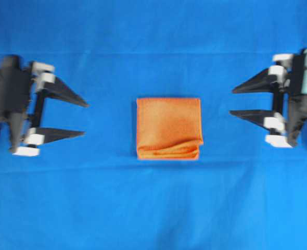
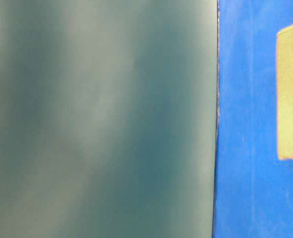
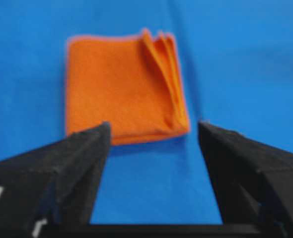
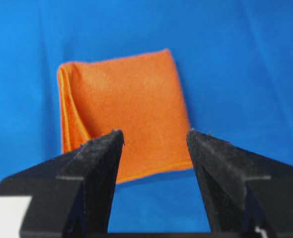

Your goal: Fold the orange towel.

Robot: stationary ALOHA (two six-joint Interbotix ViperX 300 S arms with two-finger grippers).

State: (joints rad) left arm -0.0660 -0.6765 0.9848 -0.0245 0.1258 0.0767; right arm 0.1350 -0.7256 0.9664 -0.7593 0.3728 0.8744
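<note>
One orange towel [image 1: 168,128] folded, flat on blue cloth [image 1: 153,208].

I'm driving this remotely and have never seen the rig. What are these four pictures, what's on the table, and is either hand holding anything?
You are looking at two robot arms facing each other over a table covered with a blue cloth. The top-down picture shows both: the left hand and the right hand, each a pair of black pointed fingers. Two pictures come from cameras on the wrists, looking out between those fingers: the left hand and the right hand. The fourth, side picture is mostly blocked by a blurry grey-green surface and tells little.

The only item on the cloth is the orange towel, lying in the middle, already folded into a small stack with layered edges along one side.

Both hands are open and empty, standing apart from the towel on either side.
</note>
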